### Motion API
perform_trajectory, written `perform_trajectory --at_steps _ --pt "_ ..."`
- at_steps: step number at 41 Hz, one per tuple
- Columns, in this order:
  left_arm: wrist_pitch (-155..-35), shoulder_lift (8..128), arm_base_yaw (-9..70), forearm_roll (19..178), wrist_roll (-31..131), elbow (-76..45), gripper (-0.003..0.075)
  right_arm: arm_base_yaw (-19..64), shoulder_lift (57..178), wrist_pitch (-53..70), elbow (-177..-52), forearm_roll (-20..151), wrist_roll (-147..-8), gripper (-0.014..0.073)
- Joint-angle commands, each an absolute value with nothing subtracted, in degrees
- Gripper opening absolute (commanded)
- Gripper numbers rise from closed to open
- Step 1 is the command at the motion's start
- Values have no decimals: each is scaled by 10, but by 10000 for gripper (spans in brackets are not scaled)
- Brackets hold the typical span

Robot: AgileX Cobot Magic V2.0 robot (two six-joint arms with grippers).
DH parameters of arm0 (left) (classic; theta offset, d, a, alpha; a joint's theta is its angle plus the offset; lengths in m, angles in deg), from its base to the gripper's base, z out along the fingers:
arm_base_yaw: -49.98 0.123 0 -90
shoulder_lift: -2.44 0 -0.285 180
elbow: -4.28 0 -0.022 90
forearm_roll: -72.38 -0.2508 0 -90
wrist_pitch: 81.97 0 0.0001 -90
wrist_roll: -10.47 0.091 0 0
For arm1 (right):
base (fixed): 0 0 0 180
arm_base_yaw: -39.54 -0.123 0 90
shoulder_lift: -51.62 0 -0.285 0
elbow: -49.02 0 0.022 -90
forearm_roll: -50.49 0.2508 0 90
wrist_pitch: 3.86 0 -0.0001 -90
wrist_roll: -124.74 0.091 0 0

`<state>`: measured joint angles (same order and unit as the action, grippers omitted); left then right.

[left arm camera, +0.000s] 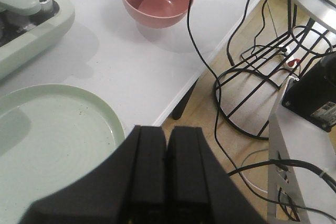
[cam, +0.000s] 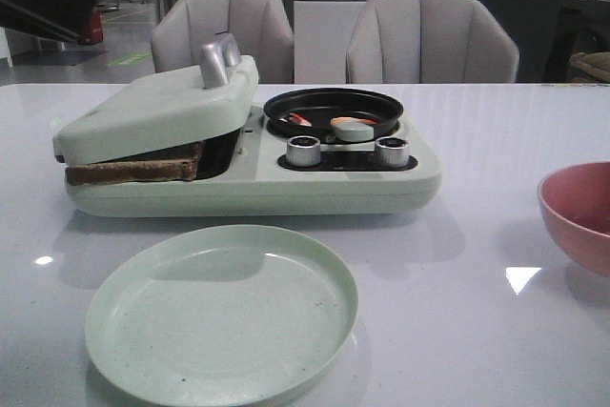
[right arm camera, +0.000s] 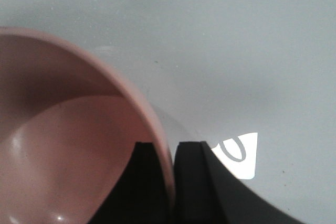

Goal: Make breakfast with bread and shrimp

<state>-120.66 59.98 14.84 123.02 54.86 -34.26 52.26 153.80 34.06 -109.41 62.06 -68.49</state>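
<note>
your right gripper (right arm camera: 170, 182) is clamped on the rim of the pink bowl (right arm camera: 68, 145), 1 finger inside the wall and 1 outside, at the table's right edge. the bowl looks empty in both wrist views, so the tipping step reads as done. your left gripper (left arm camera: 167, 182) is pressed together with nothing between the fingers, held up in the air at the near left.

on the white table (cam: 457, 264) sits a pale green breakfast machine (cam: 286, 183). its left half is a sandwich press; the lid (cam: 162, 107) rests tilted down on the bread (cam: 133, 171), whose browned crust edge shows in the gap. you cannot tell from here how many slices are inside. its right half holds a small black pan (cam: 334, 111), and the shrimp (cam: 351, 122) lie in it as small pink-orange pieces, beside 2 silver knobs (cam: 303, 151).

the plate in front of the machine is bare. judging by this, loading is finished; what remains is cooking, then moving bread and shrimp onto the plate, and setting the bowl down.
</note>
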Motion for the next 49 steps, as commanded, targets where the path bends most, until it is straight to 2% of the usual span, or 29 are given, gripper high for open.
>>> perform_trajectory --at_steps 1,5,8,16,27,30,38,49 --pt "-1187 597 144 1258 550 -327 99 525 1514 321 -1109 632 -693 246" --pt "-1187 597 144 1258 550 -327 99 525 1506 318 -1112 631 -693 423" --pt "-1187 597 144 1258 550 -327 99 525 1495 322 -1120 629 -693 471" --pt "-1187 597 144 1258 550 -327 99 492 1418 349 -1136 628 -693 468" --pt "-1187 597 144 1258 550 -327 99 282 1283 399 -1134 581 -688 468" --pt "-1187 597 144 1258 550 -327 99 250 1258 427 -1134 574 -659 468" --pt "-1187 597 144 1258 550 -327 99 237 1182 450 -1105 538 -591 468" --pt "-1187 597 144 1258 550 -327 99 237 1061 442 -1010 533 -587 468"
